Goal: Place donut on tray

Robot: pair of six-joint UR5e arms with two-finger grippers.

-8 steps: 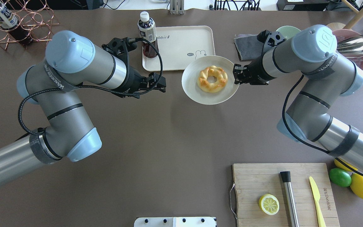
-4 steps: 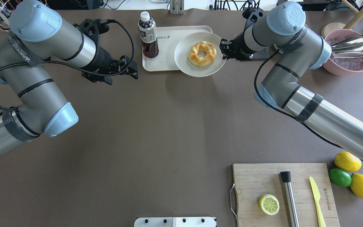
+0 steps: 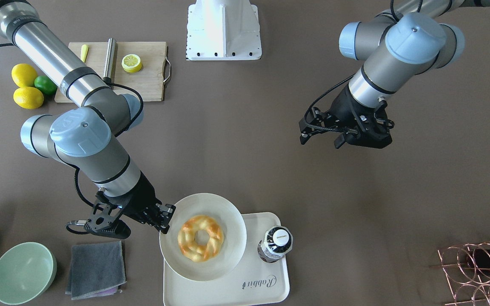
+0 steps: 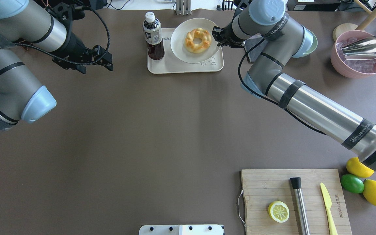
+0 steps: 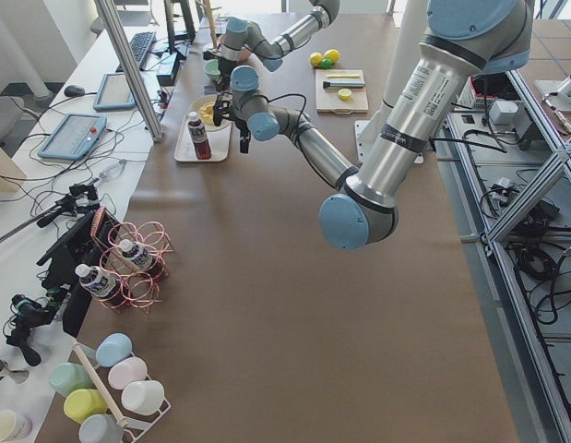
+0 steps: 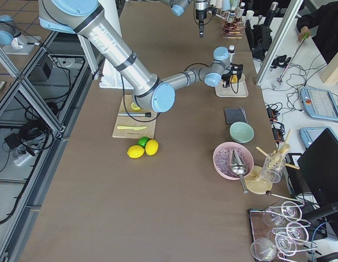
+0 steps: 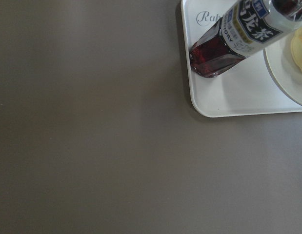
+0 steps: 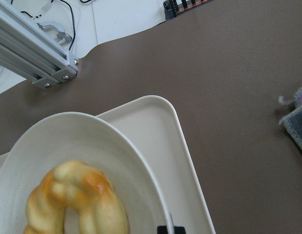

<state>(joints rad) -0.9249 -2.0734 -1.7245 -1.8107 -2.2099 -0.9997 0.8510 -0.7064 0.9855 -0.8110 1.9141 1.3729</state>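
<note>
The donut, a golden braided ring, lies on a round white plate. My right gripper is shut on the plate's right rim and holds it over the cream tray. The plate does not touch the tray. The front-facing view shows the donut, the plate, the tray and my right gripper. The right wrist view shows the donut and the tray's corner. My left gripper is open and empty, off to the tray's left.
A dark drink bottle stands on the tray's left part. A grey cloth and a green bowl lie to the tray's right. A pink bowl with a metal scoop, a wooden cutting board and a copper wire rack are further off.
My right gripper has carried the plate with the donut away from the robot and to the left, to over the tray. My left arm has drawn back to the left.
</note>
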